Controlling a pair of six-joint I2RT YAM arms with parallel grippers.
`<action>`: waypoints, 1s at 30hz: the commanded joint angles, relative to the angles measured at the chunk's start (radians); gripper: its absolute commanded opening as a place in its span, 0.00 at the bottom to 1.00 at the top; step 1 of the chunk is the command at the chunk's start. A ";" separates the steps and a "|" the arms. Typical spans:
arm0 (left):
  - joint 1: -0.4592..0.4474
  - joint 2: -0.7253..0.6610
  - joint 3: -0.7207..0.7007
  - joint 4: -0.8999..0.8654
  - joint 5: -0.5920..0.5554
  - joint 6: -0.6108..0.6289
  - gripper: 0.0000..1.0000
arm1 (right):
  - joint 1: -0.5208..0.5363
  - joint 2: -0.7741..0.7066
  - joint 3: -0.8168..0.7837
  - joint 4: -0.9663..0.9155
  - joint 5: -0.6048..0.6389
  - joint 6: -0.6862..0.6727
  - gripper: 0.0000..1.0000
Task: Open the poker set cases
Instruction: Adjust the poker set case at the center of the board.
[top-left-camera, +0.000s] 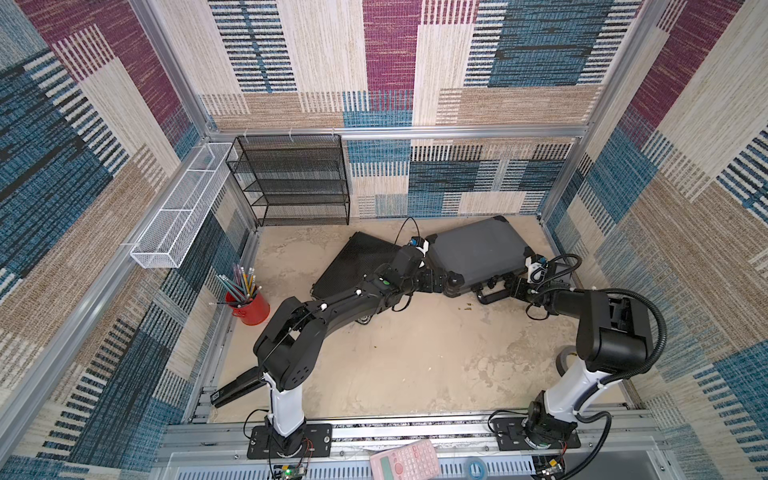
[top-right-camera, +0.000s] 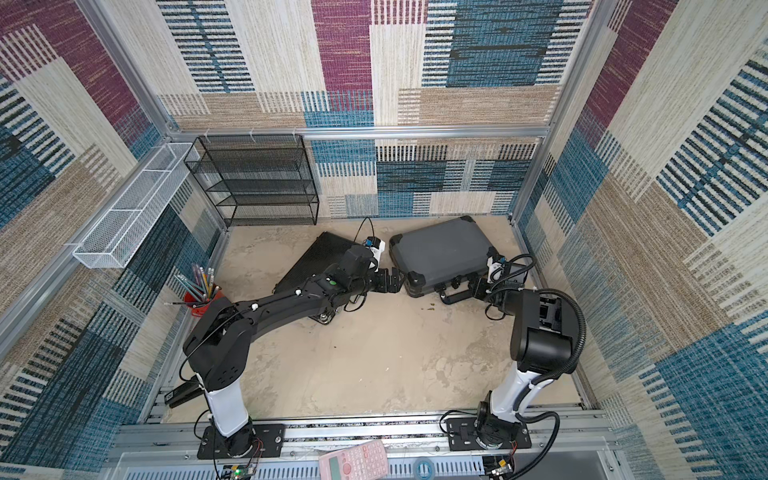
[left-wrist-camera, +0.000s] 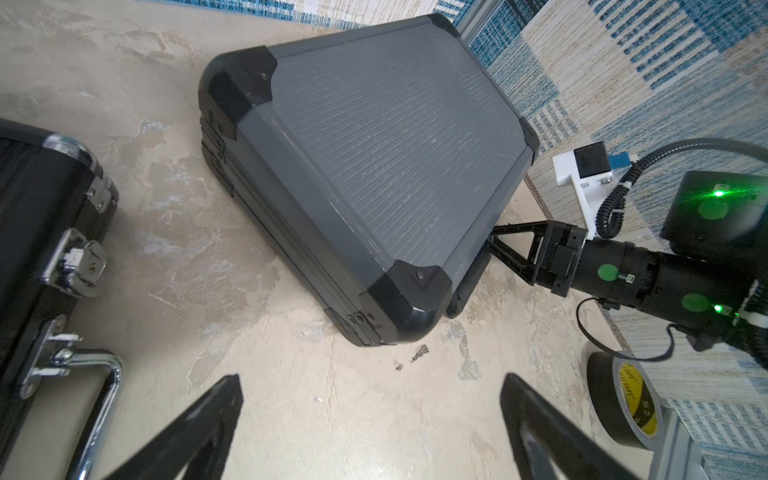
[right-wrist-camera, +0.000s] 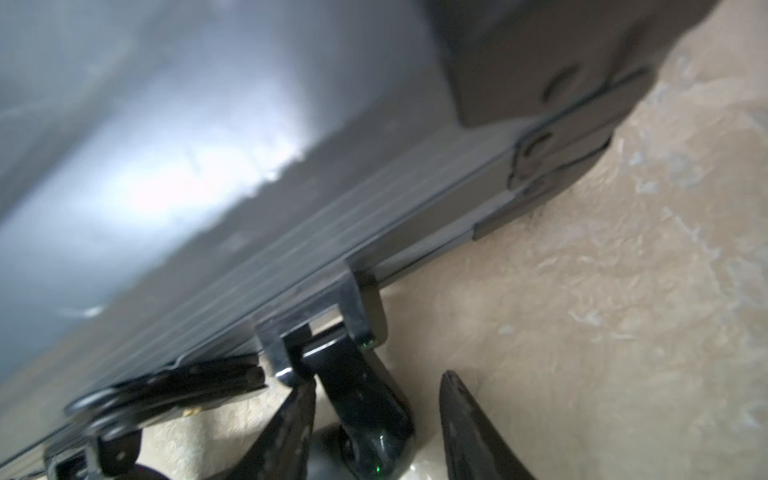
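Right claw (right-wrist-camera: 377, 381) astride handle (top-left-camera: 492, 300) (grey case (top-left-camera: 478, 249))

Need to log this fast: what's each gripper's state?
Left gripper: open, empty, near the thick grey case with black corners.
Right gripper: partly open around that case's black handle, not clamped.

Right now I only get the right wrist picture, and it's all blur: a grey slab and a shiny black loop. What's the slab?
Observer: A whole grey case, lying flat with its lid shut.
Operator: Is it the only one?
Observer: No. A slim black case lies beside it, also shut.
Operator: And the other claw?
Observer: The left gripper is open and empty, between the two cases, just short of the grey case's near corner.
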 joint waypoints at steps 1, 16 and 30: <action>0.013 0.025 0.034 -0.047 0.041 -0.062 0.99 | 0.002 0.011 0.015 0.023 0.038 -0.011 0.49; 0.026 0.165 0.187 -0.090 0.135 -0.128 0.99 | 0.002 0.035 0.030 0.055 -0.046 0.018 0.46; 0.058 0.297 0.318 -0.100 0.214 -0.195 0.96 | 0.012 0.020 0.010 0.022 -0.069 0.105 0.39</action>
